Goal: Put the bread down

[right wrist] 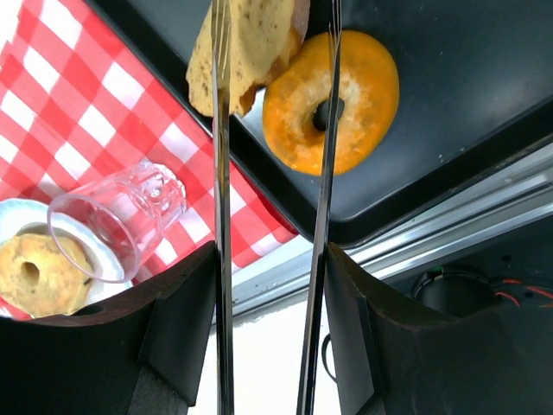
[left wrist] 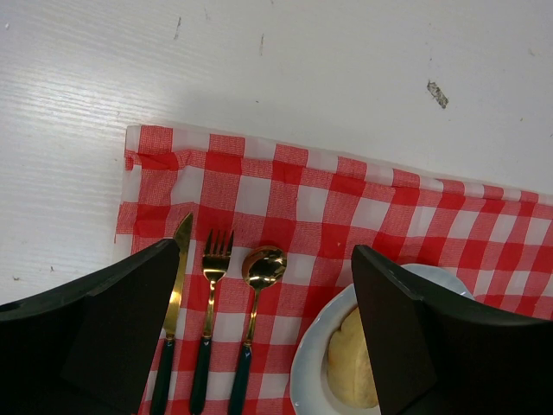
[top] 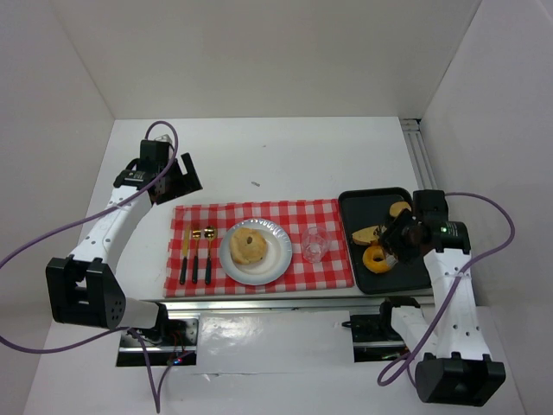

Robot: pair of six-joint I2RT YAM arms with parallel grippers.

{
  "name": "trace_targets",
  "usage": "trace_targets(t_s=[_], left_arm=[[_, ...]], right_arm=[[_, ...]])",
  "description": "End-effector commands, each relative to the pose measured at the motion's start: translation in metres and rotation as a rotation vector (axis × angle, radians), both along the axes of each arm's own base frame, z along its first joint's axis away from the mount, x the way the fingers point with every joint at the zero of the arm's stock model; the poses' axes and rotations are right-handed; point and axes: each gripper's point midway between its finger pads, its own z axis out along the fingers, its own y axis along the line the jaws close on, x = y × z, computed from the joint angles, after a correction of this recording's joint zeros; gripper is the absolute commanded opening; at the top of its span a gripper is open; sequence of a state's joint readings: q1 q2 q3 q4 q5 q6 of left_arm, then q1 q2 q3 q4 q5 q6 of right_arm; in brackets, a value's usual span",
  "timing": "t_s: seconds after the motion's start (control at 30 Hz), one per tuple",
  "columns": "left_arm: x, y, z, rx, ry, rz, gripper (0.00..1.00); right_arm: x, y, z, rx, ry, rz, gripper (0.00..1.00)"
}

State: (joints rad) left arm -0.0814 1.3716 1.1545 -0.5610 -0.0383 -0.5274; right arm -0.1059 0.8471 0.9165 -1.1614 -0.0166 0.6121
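— Where does the bread sit?
— A bread slice (right wrist: pixel 246 43) lies on the black tray (right wrist: pixel 467 104), at the right of the overhead view, one end overlapping an orange doughnut (right wrist: pixel 354 104). A smaller browned piece (top: pixel 399 208) rests near the tray's upper edge (too small to name more exactly).
— And the arm over there?
— The right gripper (right wrist: pixel 270 259) hangs above the tray's right half, its fingers clamped on a pair of metal tongs (right wrist: pixel 221 173), one thin blade against the inside of each finger. In the wrist view the blades stand apart: the left one crosses the slice and the right one crosses the doughnut. Their tips run off the top of the frame, so whether they touch anything cannot be told.
— The other arm?
— The left gripper (left wrist: pixel 263 252) hovers at the upper left, over the top left corner of the red checked cloth (top: pixel 259 212), jaws spread wide with nothing between them.
— What lies on that cloth?
— At its left, a knife (left wrist: pixel 177 285), fork (left wrist: pixel 213 259) and spoon (left wrist: pixel 262 266) side by side. In the middle is a white plate (top: pixel 278 264) carrying a ring-shaped roll (top: pixel 250 247). To the right of the plate, near the tray, is a clear glass (right wrist: pixel 117 220).
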Motion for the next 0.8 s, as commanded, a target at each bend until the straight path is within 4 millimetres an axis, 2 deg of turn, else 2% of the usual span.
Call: trace_targets(t_s=[0.0,0.1,0.17,0.2,0.27,0.3,0.4,0.43,0.5,0.53,0.57,0.6,0.7,0.77], left_arm=[[0.006,-0.003,0.007,-0.011,-0.029,-0.015,0.94],[0.006,-0.003,0.007,-0.011,-0.029,-0.015,0.94],[0.006,-0.003,0.007,-0.011,-0.029,-0.015,0.94],[0.006,-0.003,0.007,-0.011,-0.029,-0.015,0.94],[0.006,-0.003,0.007,-0.011,-0.029,-0.015,0.94],[0.006,-0.003,0.007,-0.011,-0.029,-0.015,0.94],[0.006,-0.003,0.007,-0.011,-0.029,-0.015,0.94],[0.006,-0.003,0.007,-0.011,-0.029,-0.015,0.94],[0.006,-0.003,0.007,-0.011,-0.029,-0.015,0.94],[0.007,-0.004,0.011,-0.012,-0.038,-0.015,0.94],[0.007,-0.004,0.011,-0.012,-0.038,-0.015,0.94],[0.007,-0.004,0.011,-0.012,-0.038,-0.015,0.94],[0.009,-0.002,0.014,-0.004,-0.048,-0.008,0.94],[0.007,0.000,0.013,0.004,-0.038,0.000,0.94]], right_arm=[[0.008,0.005,-0.002,0.030,-0.025,0.018,0.57],[0.016,0.004,0.009,0.024,-0.078,0.019,0.42],[0.015,-0.002,0.014,-0.009,-0.081,0.013,0.29],[0.016,-0.002,0.020,-0.016,-0.093,0.022,0.17],[0.018,-0.007,0.027,-0.040,-0.102,0.009,0.07],[0.023,-0.008,0.041,-0.052,-0.141,0.022,0.03],[0.035,-0.008,0.066,-0.077,-0.210,0.078,0.00],[0.043,-0.008,0.088,-0.086,-0.265,0.097,0.00],[0.056,-0.001,0.107,-0.083,-0.315,0.183,0.00],[0.065,0.004,0.123,-0.072,-0.358,0.223,0.00],[0.069,0.021,0.134,-0.007,-0.401,0.300,0.00],[0.076,0.029,0.148,0.012,-0.470,0.353,0.00],[0.085,0.075,0.167,0.141,-0.567,0.544,0.00],[0.078,0.108,0.157,0.235,-0.552,0.655,0.00]])
